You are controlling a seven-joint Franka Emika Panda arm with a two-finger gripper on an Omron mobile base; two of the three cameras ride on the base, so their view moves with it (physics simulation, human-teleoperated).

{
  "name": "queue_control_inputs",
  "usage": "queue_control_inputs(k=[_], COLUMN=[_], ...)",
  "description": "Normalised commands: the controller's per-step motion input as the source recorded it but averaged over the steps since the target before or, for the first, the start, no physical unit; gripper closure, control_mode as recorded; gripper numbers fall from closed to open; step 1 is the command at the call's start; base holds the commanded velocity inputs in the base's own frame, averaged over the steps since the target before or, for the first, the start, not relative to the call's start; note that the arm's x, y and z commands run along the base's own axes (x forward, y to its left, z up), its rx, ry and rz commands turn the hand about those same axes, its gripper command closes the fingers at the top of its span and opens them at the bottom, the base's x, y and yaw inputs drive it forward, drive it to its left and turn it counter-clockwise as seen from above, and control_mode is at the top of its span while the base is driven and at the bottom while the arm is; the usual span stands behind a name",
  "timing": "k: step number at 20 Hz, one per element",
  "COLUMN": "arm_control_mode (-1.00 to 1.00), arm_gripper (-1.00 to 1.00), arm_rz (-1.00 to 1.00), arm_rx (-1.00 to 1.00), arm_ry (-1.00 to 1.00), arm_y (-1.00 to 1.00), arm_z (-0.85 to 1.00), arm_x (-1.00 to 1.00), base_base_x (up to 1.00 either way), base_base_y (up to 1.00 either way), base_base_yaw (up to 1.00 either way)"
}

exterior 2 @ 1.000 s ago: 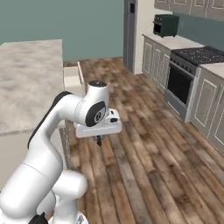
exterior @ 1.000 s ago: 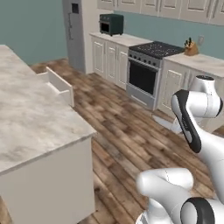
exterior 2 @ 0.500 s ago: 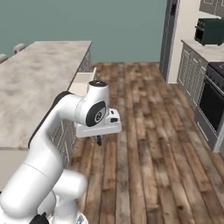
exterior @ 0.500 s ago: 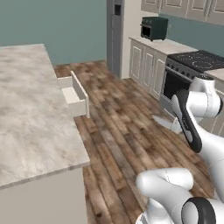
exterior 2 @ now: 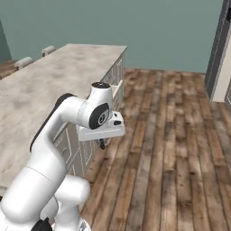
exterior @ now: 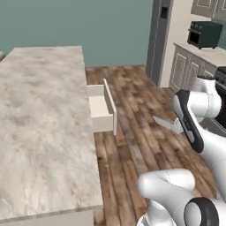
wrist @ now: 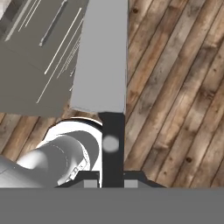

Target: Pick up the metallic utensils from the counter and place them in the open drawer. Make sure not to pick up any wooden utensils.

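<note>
My gripper (wrist: 111,183) is clamped on the knife (wrist: 103,70) by its black handle, blade pointing straight out ahead. The open drawer (exterior: 102,108) lies to my left, jutting from the counter (exterior: 39,128).

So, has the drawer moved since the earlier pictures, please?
No: the drawer still juts out from the counter just as far; the whole view shifted.
</note>
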Motion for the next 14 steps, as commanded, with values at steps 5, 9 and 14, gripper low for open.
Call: queue_control_inputs(k=[5,9,14], arm_control_mode=[1.00,1.00,1.00], arm_gripper=[1.00,1.00,1.00], arm_rz=[0.00,0.00,0.00], arm_rx=[0.00,0.00,0.00], arm_ry=[0.00,0.00,0.00], arm_y=[0.00,0.00,0.00], arm_z=[0.00,0.00,0.00], arm_x=[0.00,0.00,0.00], base_base_x=[0.75,0.78,0.75], base_base_y=[-0.42,-0.43,-0.37], base_base_yaw=[0.36,0.34,0.32])
